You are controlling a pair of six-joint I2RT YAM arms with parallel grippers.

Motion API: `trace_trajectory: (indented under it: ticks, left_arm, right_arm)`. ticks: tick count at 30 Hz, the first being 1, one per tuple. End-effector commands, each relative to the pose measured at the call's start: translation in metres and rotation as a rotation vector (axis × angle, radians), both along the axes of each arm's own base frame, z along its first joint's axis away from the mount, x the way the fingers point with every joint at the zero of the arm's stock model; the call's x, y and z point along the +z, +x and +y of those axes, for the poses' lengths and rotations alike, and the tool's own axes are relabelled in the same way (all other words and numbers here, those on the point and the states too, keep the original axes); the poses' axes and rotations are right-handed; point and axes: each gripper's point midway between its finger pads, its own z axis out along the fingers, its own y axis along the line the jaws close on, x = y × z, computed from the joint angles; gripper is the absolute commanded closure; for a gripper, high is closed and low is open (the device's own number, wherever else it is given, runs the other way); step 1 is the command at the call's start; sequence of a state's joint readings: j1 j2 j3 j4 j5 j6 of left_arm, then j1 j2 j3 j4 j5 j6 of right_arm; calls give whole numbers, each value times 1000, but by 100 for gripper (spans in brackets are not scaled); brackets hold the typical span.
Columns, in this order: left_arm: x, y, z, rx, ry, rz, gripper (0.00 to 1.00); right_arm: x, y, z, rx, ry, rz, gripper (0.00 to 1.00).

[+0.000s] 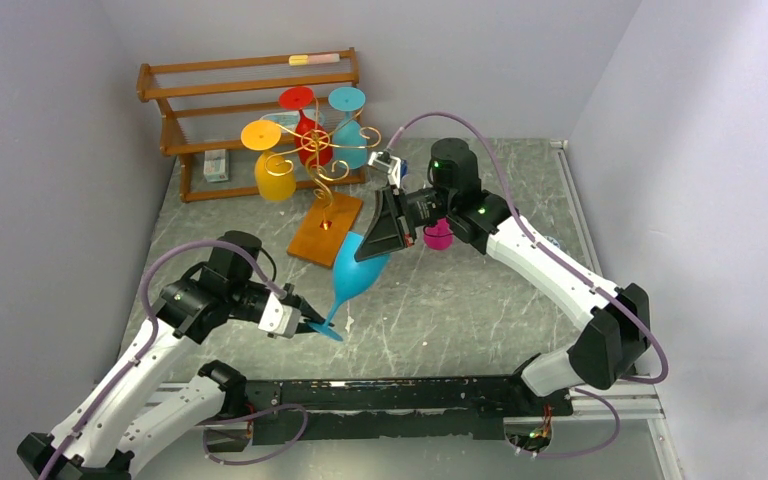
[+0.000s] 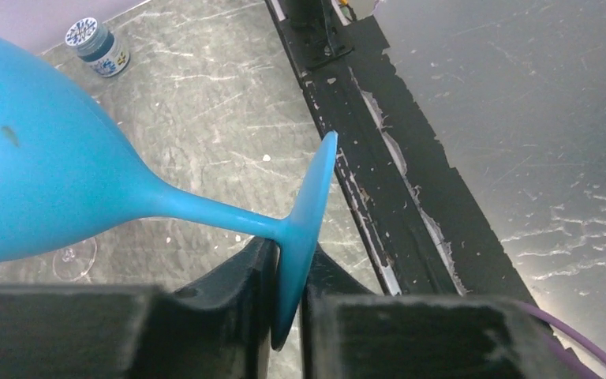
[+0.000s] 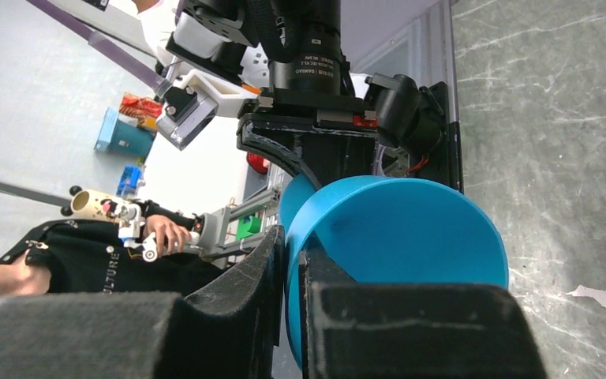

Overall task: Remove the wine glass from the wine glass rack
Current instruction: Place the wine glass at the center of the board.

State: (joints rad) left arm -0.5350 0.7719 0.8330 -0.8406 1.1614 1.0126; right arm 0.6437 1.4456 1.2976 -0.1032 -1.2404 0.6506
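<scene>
The blue wine glass hangs tilted over the table between both arms, off the gold wire wine glass rack. The rack stands on its orange-brown base behind the glass. My left gripper is shut on the glass's flat foot, with the stem and bowl running off to the left. My right gripper is shut on the rim of the bowl, one finger inside and one outside. Yellow, red and teal glasses hang on the rack.
A brown wooden slatted shelf stands against the back wall behind the rack. A magenta glass sits behind the right arm. A small jar and a clear glass foot show on the marble table. The black base rail runs along the near edge.
</scene>
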Motion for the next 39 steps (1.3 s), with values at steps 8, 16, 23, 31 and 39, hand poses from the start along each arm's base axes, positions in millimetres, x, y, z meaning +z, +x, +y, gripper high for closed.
trace_trajectory:
  ticks: [8,16,23,31,39]
  left_arm:
    - [4,7,-1,50,-26,-35,15]
    - [6,8,-1,57,-24,-32,3]
    - [19,32,-2,241,-58,-20,3]
    - [43,63,12,526,-162,-44,3]
    - [44,84,16,708,-173,131,3]
  right_arm:
    - [-9,12,5,-86,-7,-46,100]
    - [-12,18,5,-127,-28,-73,100]
    - [-31,50,1,-339,-144,-157,100]
    - [-60,111,-37,-773,-365,-237,100]
    - [-72,127,-75,-964,-474,-326,100]
